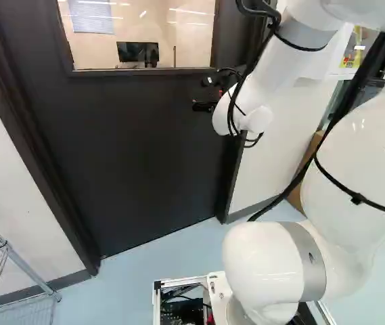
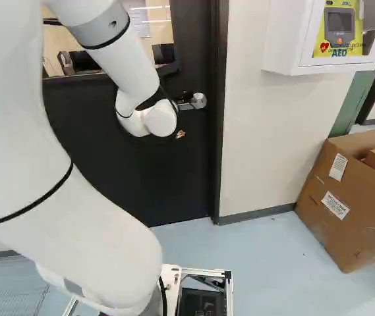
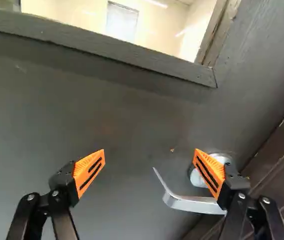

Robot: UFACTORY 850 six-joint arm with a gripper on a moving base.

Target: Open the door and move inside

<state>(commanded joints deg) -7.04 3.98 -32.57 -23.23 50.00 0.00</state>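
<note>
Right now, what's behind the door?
Through the window in the door: a pale wall, what looks like a blind, and at least one dark monitor. The door hides whatever stands lower down.

Three views toward one door (image 1: 145,149), wrist view closest

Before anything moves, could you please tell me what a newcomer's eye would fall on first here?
Probably the open gripper with bright orange pads, by the silver lever in the wrist view. Next, the dark door with its window, filling much of the left base view. Then the yellow device in a white wall cabinet, upper right in the right base view.
</note>
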